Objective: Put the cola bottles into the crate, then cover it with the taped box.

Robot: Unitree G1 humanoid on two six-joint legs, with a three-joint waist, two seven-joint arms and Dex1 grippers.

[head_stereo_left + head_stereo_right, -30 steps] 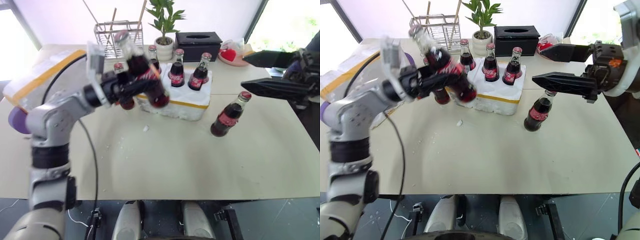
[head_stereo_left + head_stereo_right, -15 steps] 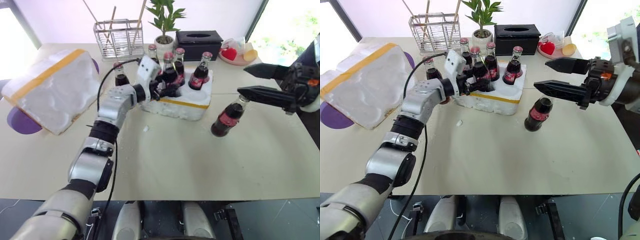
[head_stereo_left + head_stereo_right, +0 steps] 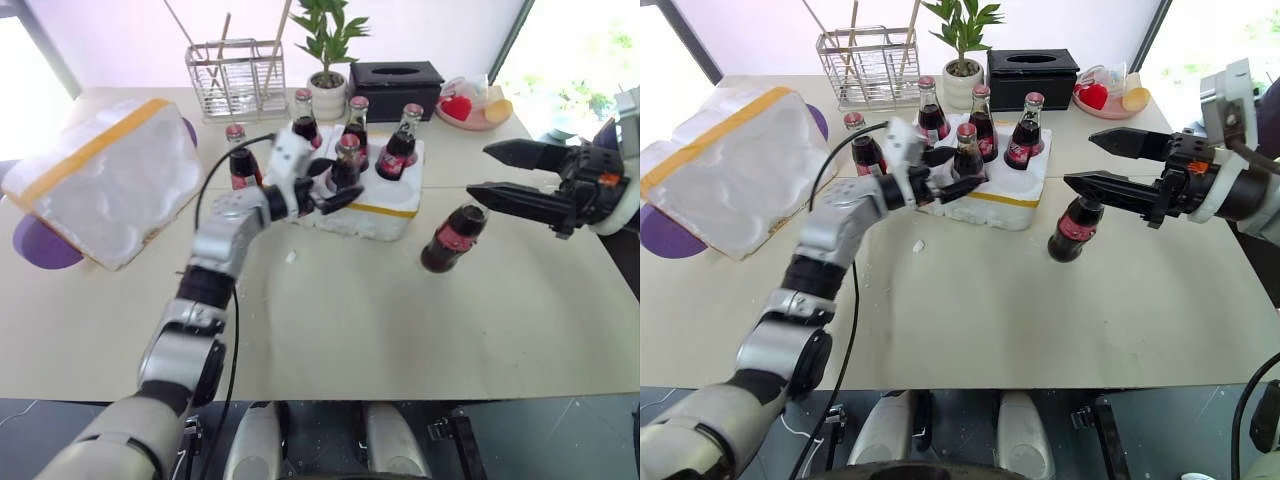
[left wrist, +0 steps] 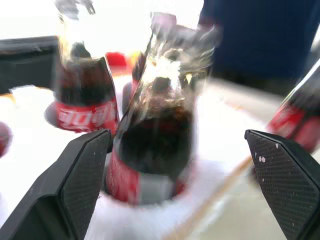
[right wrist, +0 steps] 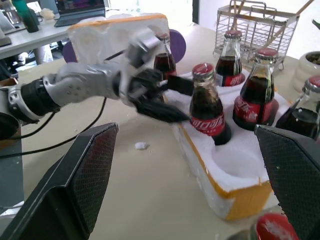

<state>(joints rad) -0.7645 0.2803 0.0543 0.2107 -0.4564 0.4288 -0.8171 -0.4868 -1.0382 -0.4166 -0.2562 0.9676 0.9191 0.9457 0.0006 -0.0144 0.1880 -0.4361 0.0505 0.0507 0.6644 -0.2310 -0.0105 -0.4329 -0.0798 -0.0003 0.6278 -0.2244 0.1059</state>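
The left pincer [image 3: 952,172] stands wide, its fingers either side of a cola bottle [image 3: 967,152] that sits upright in a front hole of the crate [image 3: 1002,196], not gripping it. Three more bottles [image 3: 980,124] stand in the crate's back holes, and another [image 3: 862,150] stands on the surface [image 3: 1040,320] just beside its left end. The right pincer [image 3: 1092,162] hangs wide and empty above an upright bottle [image 3: 1072,227] right of the crate; the taped box [image 3: 735,160] lies far left.
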